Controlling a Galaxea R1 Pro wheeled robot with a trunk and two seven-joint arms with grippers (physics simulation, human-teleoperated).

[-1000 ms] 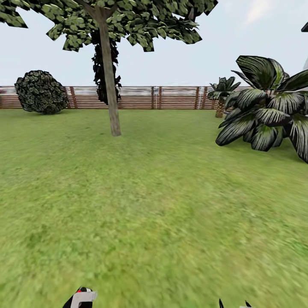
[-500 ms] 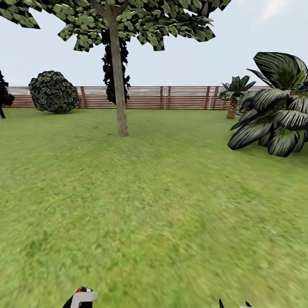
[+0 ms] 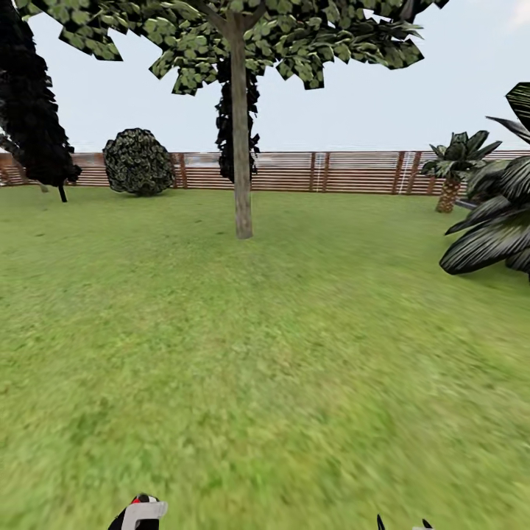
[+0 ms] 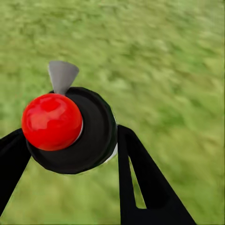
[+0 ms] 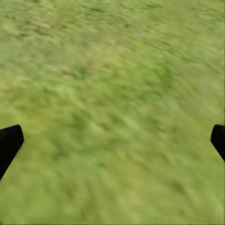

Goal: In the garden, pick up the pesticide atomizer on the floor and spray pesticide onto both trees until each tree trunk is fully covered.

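One tree stands ahead on the lawn (image 3: 265, 353), its bare grey-tan trunk (image 3: 242, 191) rising to a blocky green canopy (image 3: 243, 33). From here the bark looks plain, and a second tree is in view at the left. My left gripper (image 4: 70, 157) is shut on the pesticide atomizer (image 4: 70, 129), a black round body with a red ball top and a grey nozzle. The atomizer's top (image 3: 143, 510) peeks over the head view's lower edge. My right gripper (image 5: 112, 140) is open over bare grass, its tips (image 3: 401, 524) low in the head view.
A brown slat fence (image 3: 346, 171) closes the lawn behind the tree. A very dark columnar tree (image 3: 29, 103) and a round bush (image 3: 138, 162) stand at the left. Striped broad-leaved plants (image 3: 493, 228) and a small palm (image 3: 450, 173) crowd the right.
The whole head view has swung left: tree, fence and bush slid right in the picture and the dark tree came in. Both grippers sit as before.
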